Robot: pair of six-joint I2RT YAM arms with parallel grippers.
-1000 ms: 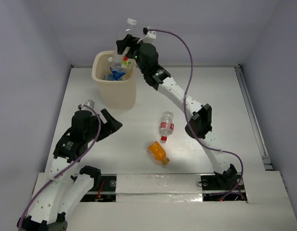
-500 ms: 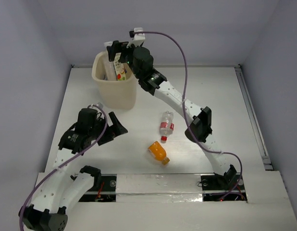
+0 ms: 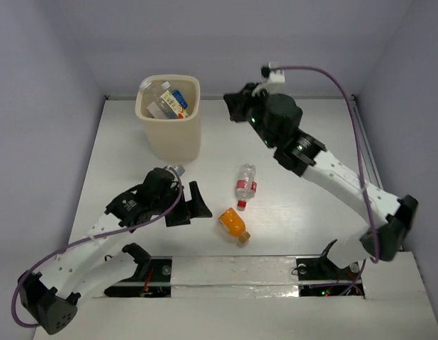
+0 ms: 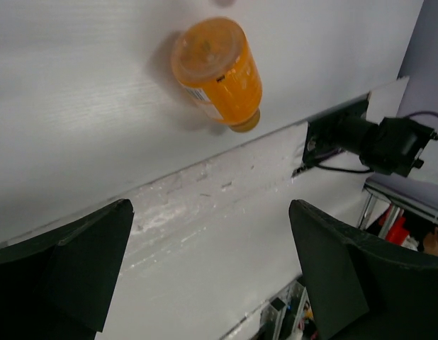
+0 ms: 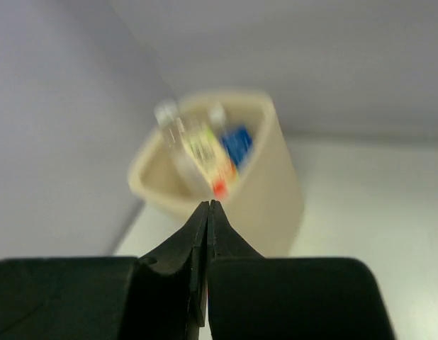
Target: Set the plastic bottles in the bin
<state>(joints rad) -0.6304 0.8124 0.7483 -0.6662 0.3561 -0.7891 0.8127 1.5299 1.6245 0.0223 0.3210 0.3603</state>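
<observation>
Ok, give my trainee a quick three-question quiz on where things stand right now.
1. True or false: the right gripper is shut and empty.
2. How many bottles lie on the table outside the bin?
3. Which thing does the open left gripper face? A) orange bottle B) red-labelled bottle C) bin

Key: 1 true. 2 two, the orange bottle and the red-labelled bottle. 3 A.

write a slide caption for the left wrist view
Open left gripper facing the orange bottle, which lies on its side on the white table, not yet grasped.
</observation>
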